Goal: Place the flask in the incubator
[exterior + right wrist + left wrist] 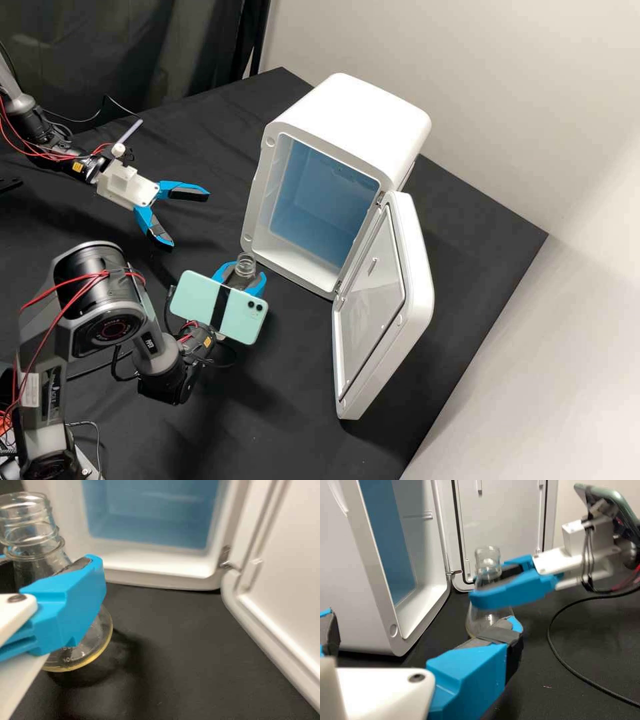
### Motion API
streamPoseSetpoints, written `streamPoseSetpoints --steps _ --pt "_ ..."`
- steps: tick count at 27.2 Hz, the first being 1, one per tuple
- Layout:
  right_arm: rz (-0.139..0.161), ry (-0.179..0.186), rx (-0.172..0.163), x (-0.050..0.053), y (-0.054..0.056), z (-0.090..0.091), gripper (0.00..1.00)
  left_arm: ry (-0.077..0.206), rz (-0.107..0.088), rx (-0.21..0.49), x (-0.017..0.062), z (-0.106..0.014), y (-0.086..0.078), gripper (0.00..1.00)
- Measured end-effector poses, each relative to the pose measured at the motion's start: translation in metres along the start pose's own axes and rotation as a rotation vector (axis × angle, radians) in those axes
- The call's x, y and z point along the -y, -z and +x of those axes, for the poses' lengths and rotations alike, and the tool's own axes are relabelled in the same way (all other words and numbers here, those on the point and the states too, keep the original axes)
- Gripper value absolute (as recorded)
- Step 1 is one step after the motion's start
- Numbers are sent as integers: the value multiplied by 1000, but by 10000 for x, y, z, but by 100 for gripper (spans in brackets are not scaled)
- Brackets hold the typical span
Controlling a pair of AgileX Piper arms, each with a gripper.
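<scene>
Black bench [267, 400], white wall [500, 80] behind. Nearest, a phone [219, 307] on the right wrist hides most of the flask [245, 265] from above, so only its open neck shows. The flask is clear glass, conical, threaded at the rim, and upright just before the incubator [353, 120] mouth. Whether its base touches the bench is unclear. The right gripper [241, 280] is clamped on its neck and points at the incubator. Farther back, the left gripper [188, 219] hangs over the bench, fingers wide apart. The door [407, 293] stands open.
</scene>
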Motion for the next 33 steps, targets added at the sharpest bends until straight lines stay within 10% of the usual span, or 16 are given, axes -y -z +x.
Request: streamPoseSetpoints --steps 15,33 --pt "18 -105 -37 -212 145 237 0 0 0 0 0 0 0 100" --pt "63 -256 -24 -504 62 634 0 0 0 0 0 0 0 100"
